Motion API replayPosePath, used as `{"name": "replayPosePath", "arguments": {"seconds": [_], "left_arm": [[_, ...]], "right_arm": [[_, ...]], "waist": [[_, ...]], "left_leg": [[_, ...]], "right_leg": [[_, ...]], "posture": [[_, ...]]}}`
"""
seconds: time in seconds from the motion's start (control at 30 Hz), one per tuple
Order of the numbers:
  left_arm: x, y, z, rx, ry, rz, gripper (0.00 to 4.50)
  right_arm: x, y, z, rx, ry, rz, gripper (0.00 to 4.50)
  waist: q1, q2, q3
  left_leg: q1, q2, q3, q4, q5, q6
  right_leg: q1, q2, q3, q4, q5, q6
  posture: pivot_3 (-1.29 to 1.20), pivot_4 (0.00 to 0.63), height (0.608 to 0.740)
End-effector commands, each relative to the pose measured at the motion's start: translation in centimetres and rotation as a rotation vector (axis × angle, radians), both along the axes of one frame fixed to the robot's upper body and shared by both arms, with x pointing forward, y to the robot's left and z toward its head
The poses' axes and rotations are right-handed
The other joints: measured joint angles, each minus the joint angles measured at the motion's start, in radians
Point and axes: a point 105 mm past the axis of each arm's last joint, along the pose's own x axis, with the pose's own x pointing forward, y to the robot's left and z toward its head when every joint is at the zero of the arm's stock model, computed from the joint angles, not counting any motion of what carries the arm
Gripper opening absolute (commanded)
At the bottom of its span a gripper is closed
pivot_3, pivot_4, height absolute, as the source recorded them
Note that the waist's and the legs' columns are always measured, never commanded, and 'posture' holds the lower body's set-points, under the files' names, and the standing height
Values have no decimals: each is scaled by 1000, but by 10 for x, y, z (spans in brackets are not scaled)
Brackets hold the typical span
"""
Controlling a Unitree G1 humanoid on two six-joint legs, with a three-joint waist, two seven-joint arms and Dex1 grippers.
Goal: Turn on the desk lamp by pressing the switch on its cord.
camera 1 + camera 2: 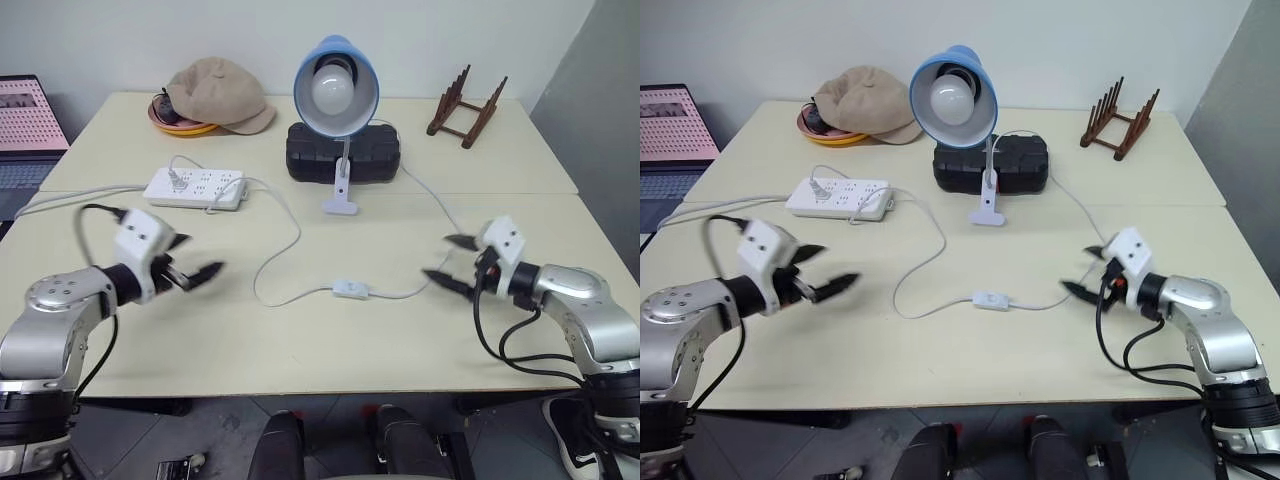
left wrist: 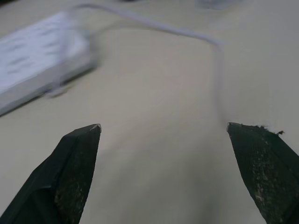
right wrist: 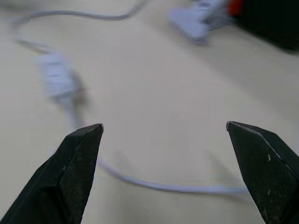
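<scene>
Desk lamp [image 1: 335,85] unlit on cream table [image 1: 300,340]; grey wall [image 1: 600,120] right.

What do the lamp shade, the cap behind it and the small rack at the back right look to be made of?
Lamp shade: glossy light-blue painted metal or plastic, smooth sheen. Cap: soft tan fabric, creased and matte. Rack: dark stained wood, slatted uprights.
</scene>
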Motion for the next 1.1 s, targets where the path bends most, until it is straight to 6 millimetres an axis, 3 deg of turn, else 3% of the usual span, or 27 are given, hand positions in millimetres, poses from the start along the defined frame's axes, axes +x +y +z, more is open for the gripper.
{"name": "replayPosePath", "arguments": {"seconds": [0.03,0.33,0.6,0.7,1.03,1.1], "left_arm": [[-21,-40,5,71,43,-284,4500],[-23,-59,-3,171,12,-456,4500],[-21,-59,-5,177,-6,-465,4500],[-19,-59,-5,183,-18,-462,4500],[-22,-57,-7,176,-22,-451,4500],[-22,-58,-6,168,-28,-443,4500]], "right_arm": [[-9,29,-1,-31,8,179,4426],[0,69,-23,-44,-29,231,4426],[8,81,-29,-42,-45,243,4426],[9,82,-29,-30,-42,246,3968],[11,79,-35,-57,-31,269,1299],[12,79,-36,-63,-33,273,1062]], "waist": [[-2,0,0],[-3,0,0],[-2,0,0],[-1,0,0],[-2,0,0],[-2,0,0]], "left_leg": [[0,0,0,0,0,0],[-1,0,0,0,0,0],[-1,0,0,0,0,0],[-1,0,0,1,0,0],[-1,0,0,0,0,0],[-1,0,0,0,0,0]], "right_leg": [[0,0,0,0,0,-1],[-1,1,0,0,0,0],[-2,1,0,1,-1,0],[-1,1,0,1,0,0],[-1,1,0,1,0,0],[-1,1,0,1,0,0]], "posture": [[0,150,740],[0,150,740],[0,150,740],[0,150,740],[0,150,740],[0,150,740]]}}
